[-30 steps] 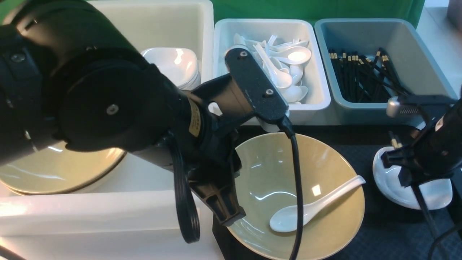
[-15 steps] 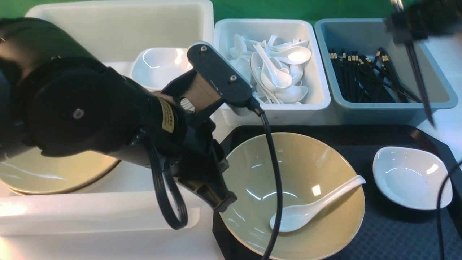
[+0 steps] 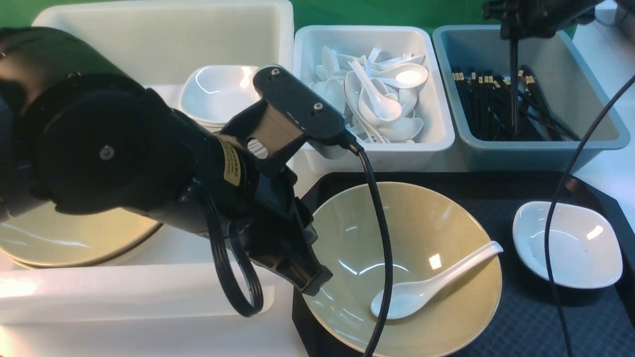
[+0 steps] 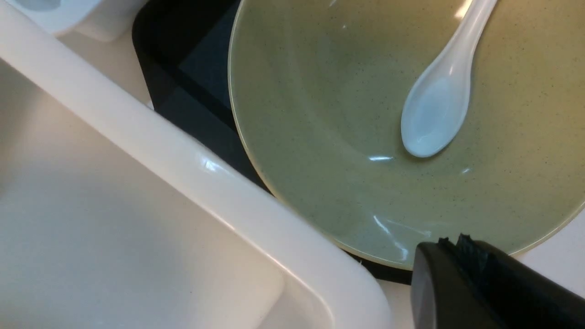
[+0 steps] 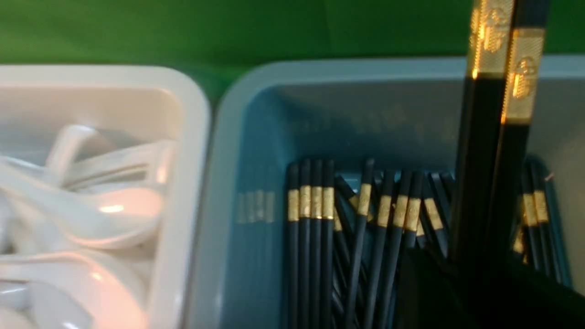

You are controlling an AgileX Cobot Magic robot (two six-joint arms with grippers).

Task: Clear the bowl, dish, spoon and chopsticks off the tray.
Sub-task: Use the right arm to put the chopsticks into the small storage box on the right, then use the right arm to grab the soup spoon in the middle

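Note:
The olive-yellow bowl (image 3: 421,238) (image 4: 343,114) stands on the black tray (image 3: 521,322) (image 4: 192,68), with the white spoon (image 3: 426,287) (image 4: 438,105) lying inside it. To its right on the tray sits the small white dish (image 3: 570,248). My left gripper (image 3: 317,285) (image 4: 450,242) is shut and empty, just over the bowl's left rim. At the back right, my right gripper (image 3: 513,32) (image 5: 475,269) hangs above the grey-blue bin, shut on the black chopsticks (image 3: 514,89) (image 5: 493,137). They hang straight down with their tips among the chopsticks in the bin.
A big white tub (image 3: 124,292) on the left holds olive bowls (image 3: 74,238) and stacked white dishes (image 3: 218,91). Behind the tray stand a white tub (image 3: 439,99) full of spoons and the grey-blue bin (image 3: 575,74) (image 5: 256,137) with several chopsticks.
My right arm rose from beside the dish on the tray to over the grey-blue bin, carrying the chopsticks, which now hang vertical. My left arm turned a little, staying over the bowl's left rim.

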